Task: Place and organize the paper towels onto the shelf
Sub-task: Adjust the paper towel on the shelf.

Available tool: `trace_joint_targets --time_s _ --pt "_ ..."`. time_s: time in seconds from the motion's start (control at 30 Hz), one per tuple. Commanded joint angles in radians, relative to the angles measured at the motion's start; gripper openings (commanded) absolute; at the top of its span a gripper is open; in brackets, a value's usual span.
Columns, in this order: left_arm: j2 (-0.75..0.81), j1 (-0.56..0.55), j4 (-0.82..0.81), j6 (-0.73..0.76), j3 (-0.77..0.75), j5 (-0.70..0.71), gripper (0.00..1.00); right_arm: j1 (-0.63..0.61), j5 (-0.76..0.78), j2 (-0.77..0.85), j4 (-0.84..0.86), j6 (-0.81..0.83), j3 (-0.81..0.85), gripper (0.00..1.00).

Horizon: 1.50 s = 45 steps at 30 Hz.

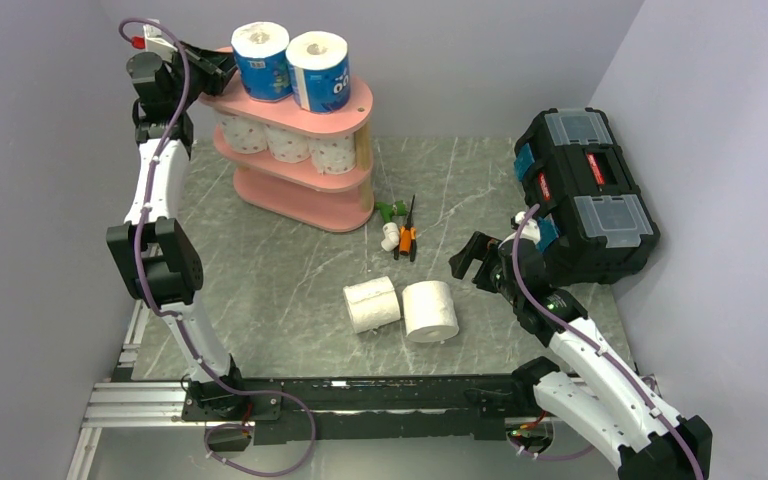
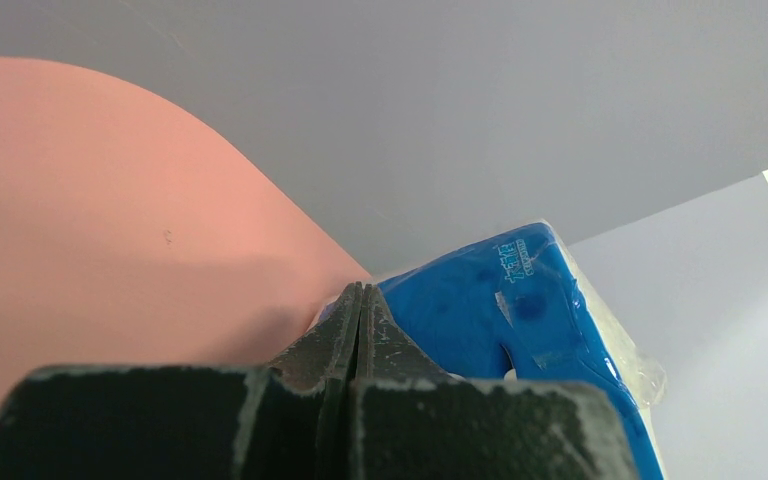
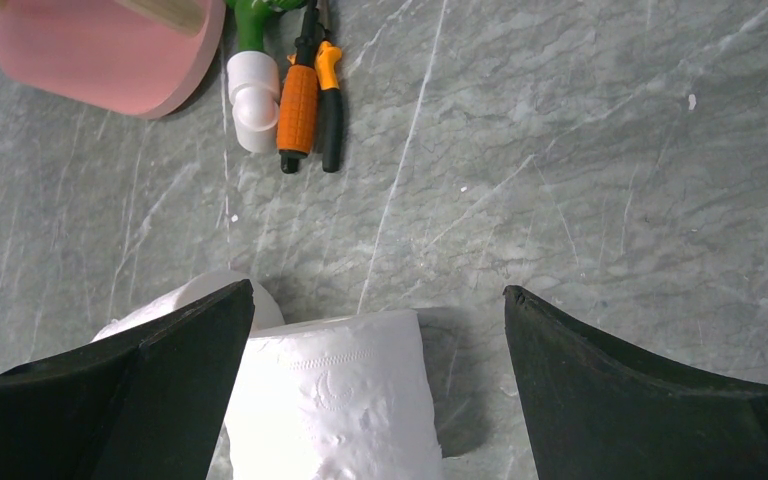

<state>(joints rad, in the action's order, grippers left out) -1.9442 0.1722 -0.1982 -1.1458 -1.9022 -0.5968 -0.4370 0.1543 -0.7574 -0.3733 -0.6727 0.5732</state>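
Closing on the loose roll (image 1: 430,310) at lower centre, we should centre the right gripper (image 1: 474,264) (jaws spread wide, empty) over it first; the left gripper (image 1: 222,68), pinched shut on nothing, sits by the shelf (image 1: 358,102), upper left.

Fingers (image 2: 385,350) pressed together, blue-wrapped roll (image 2: 520,320), pink shelf board (image 2: 110,220)

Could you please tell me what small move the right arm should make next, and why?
Probably lower the right tool onto the plain roll under it and close. Its jaws stand open above that roll, which sits on the table beside a second roll, both not yet shelved. The left tool is shut up by the blue-wrapped roll on the shelf's top tier.
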Motion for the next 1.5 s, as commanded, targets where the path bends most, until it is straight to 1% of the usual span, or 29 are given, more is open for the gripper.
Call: trace_joint_targets --time_s 0.0,0.87,1.07,1.13,1.2,1.27,1.47 --pt "-0.002 -0.022 -0.032 0.012 -0.024 -0.051 0.00 0.004 0.009 0.004 0.013 0.005 0.023 0.98" --pt "0.011 -0.064 -0.034 0.026 0.016 -0.061 0.00 0.003 0.003 0.006 0.018 0.001 0.013 0.98" --pt "0.056 -0.058 -0.012 0.053 0.063 -0.020 0.00 0.004 0.009 0.014 0.011 -0.001 0.010 0.98" --pt "0.068 -0.048 -0.014 0.040 0.072 -0.013 0.01 0.004 0.012 0.020 0.006 -0.003 0.011 0.98" --pt "0.073 -0.029 -0.023 0.008 0.078 -0.017 0.05 0.003 0.016 0.020 0.001 -0.004 0.014 0.98" --pt "0.085 -0.008 -0.049 -0.023 0.097 -0.015 0.11 0.005 0.015 0.021 -0.003 -0.005 0.015 0.99" --pt "0.148 0.049 -0.011 -0.015 0.118 0.017 0.40 0.004 0.012 0.029 -0.007 -0.005 0.017 0.99"
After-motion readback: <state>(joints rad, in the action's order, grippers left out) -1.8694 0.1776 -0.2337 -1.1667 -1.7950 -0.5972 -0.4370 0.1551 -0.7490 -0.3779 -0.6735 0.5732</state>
